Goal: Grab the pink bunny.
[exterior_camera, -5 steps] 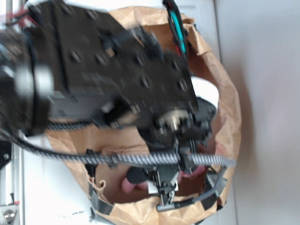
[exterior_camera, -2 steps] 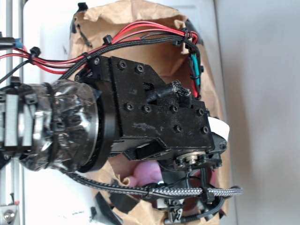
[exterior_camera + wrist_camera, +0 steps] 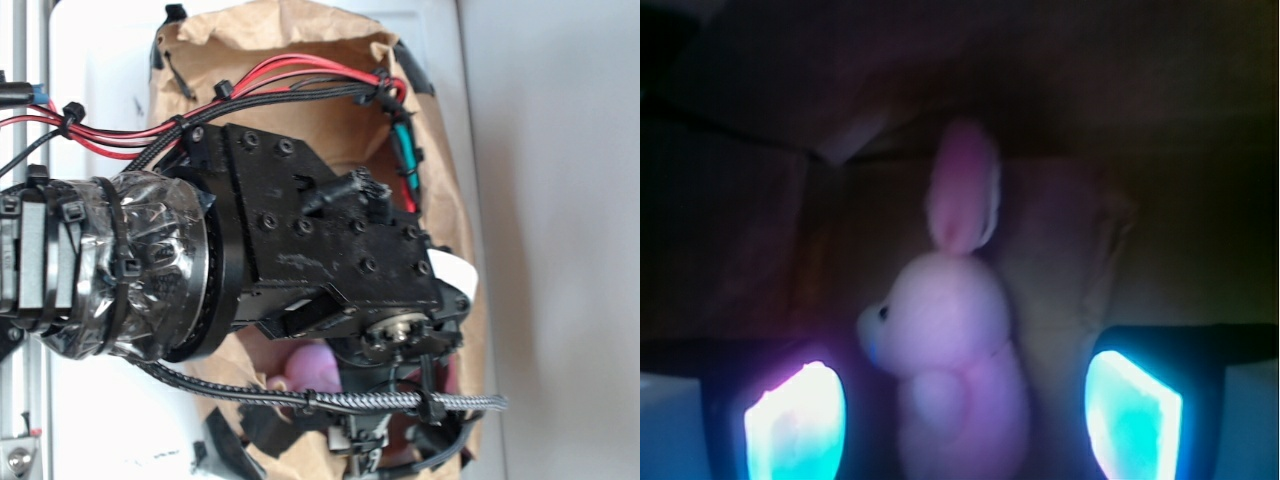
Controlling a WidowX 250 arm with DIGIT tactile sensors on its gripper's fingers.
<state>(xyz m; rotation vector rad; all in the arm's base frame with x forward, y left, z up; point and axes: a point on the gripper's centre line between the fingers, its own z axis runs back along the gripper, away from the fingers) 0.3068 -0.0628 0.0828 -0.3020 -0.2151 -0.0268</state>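
The pink bunny stands between my two fingers in the wrist view, ear up and its dark eye facing left. Both glowing fingertips are apart from it, with a gap on each side. My gripper is open around the bunny. In the exterior view the bunny shows only as a pink patch under the black arm, inside the brown paper bag. The gripper is low in the bag, mostly hidden by the wrist.
The bag's crumpled brown walls surround the arm on all sides. A white object peeks out beside the wrist. Red and black cables run across the bag's top. A metal rail lines the left edge.
The arm has swung down into the bag and settled slightly lower and left since the last frame. About as much of the bunny is covered by the wrist as before.
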